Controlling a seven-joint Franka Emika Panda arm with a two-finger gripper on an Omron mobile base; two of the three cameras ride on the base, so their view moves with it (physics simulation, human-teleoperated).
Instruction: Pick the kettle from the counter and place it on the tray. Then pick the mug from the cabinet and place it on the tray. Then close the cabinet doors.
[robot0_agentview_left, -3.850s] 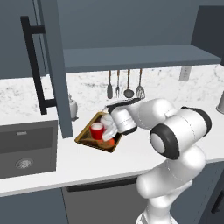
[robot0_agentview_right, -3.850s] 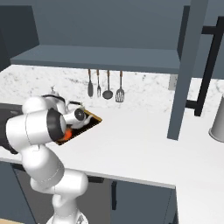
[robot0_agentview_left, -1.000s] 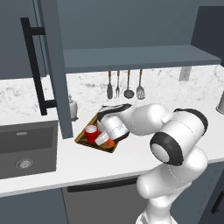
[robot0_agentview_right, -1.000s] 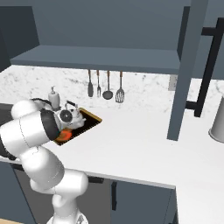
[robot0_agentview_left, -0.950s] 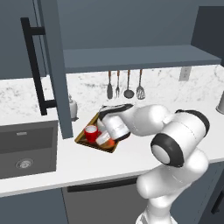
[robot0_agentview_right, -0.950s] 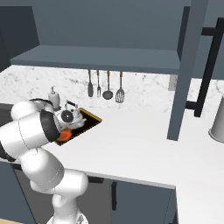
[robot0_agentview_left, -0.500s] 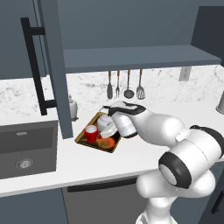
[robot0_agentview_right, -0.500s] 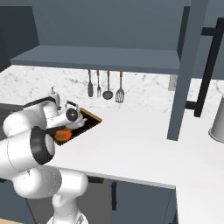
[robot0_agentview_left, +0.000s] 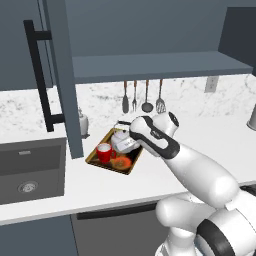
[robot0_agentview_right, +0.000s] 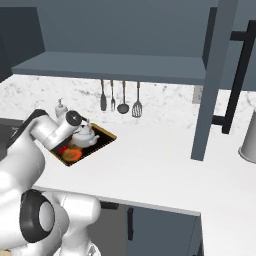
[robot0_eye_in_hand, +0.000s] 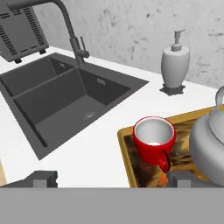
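We see our fingers (robot0_eye_in_hand: 41, 178) spread wide with nothing between them, the two dark tips apart at the bottom of the hand view, hanging just above the near end of the tray (robot0_eye_in_hand: 127, 151). The mug (robot0_eye_in_hand: 154, 141) stands upright on the tray right ahead of the fingers, its handle turned toward us and its white inside showing. Beside it on the same tray sits the kettle (robot0_eye_in_hand: 210, 144), close to the mug; we cannot tell whether they touch.

From the left base view, the mug (robot0_agentview_left: 104, 152) is at the tray's left corner, the kettle (robot0_agentview_left: 121, 140) toward its back, and the orange spot lies in front of them. The tray (robot0_agentview_left: 127, 166) rests skewed on the bench (robot0_agentview_left: 150, 175), between the sink (robot0_agentview_left: 30, 170) at the left and the open middle of the bench. From the right base view we see the kettle (robot0_agentview_right: 86, 136) on the tray (robot0_agentview_right: 102, 136), partly behind the arm.

A white soap bottle (robot0_eye_in_hand: 175, 64) stands on the bench behind the tray, near the back wall, with the faucet (robot0_eye_in_hand: 70, 30) at the back edge of the sink (robot0_eye_in_hand: 61, 100).

Above, the cabinet (robot0_agentview_left: 160, 67) is open: one door (robot0_agentview_left: 57, 75) swings out on the left, the other door (robot0_agentview_right: 215, 80) on the right. Four utensils (robot0_agentview_left: 142, 97) hang on the wall under the shelf.
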